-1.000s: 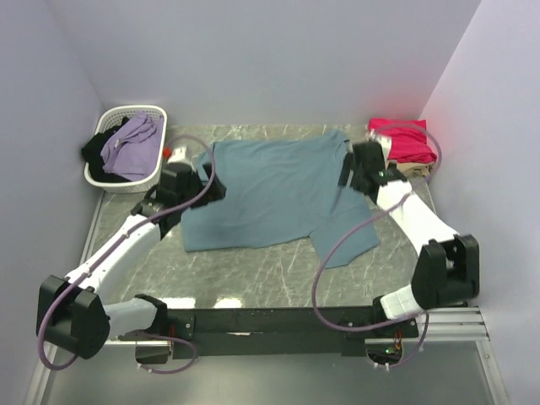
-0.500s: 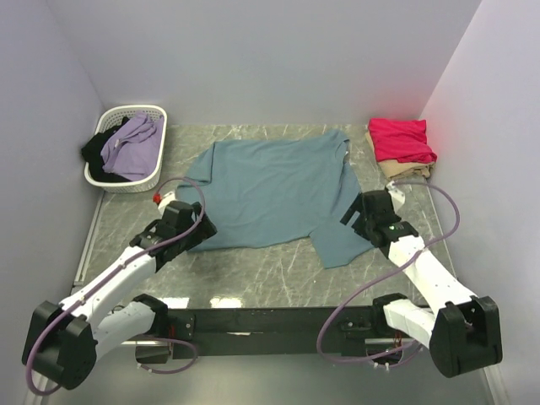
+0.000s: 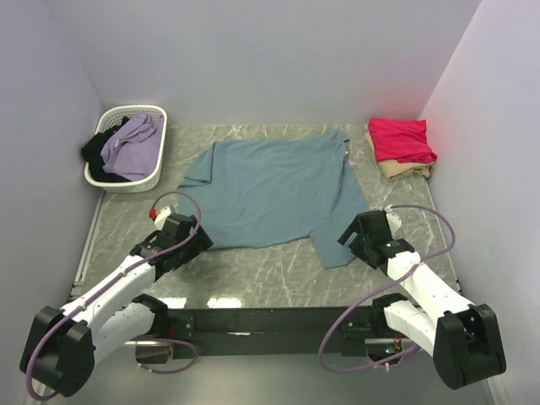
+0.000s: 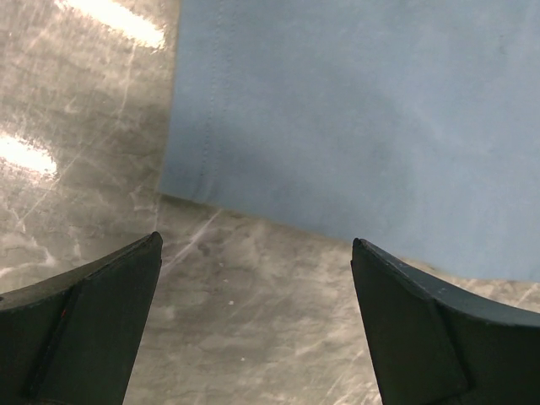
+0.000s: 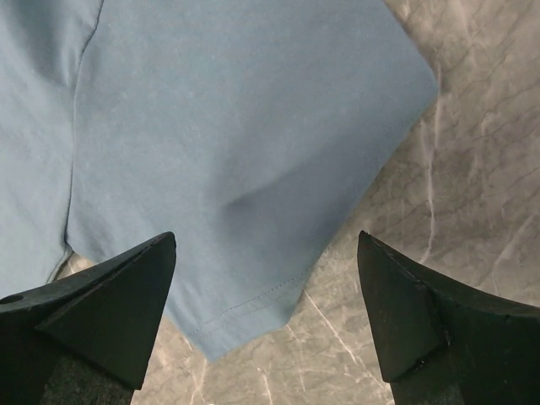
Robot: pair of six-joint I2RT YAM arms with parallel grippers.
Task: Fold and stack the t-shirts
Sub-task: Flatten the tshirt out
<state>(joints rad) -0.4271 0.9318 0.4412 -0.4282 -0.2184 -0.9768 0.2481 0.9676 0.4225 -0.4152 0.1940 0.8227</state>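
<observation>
Left pincer (image 4: 255, 253): its two dark fingers stand wide apart with nothing between them, over bare marble. Straight ahead at 12 o'clock in the wrist view lies the near-left hem corner of the dusty teal-blue t-shirt (image 3: 270, 190), flat on the table (image 3: 253, 270), the stitched hem running away up the picture. Seen from above, this pincer sits at about 7 o'clock of the shirt, just off its corner and not touching the cloth.

Right pincer (image 5: 267, 245): the fingers are also spread wide, gripping nothing. Beneath and between them lies the tip of the shirt's near-right sleeve, its hemmed edge pointing toward the camera – whether the fingertips touch the cloth I cannot tell. From above, this pincer is at about 4 o'clock of the shirt, at the sleeve's outer edge.

The teal-blue shirt is spread open over the middle of the table, collar toward 3 o'clock, with a few soft wrinkles.

At the table's 2 o'clock corner the bright crimson-pink t-shirt (image 3: 401, 139) lies folded on top of the folded pale beige t-shirt (image 3: 405, 170) – well apart from both pincers.

At 10 o'clock a white slatted basket (image 3: 135, 110) holds a lilac garment (image 3: 133, 143) and a black garment (image 3: 94, 152) that hangs over its left rim.
</observation>
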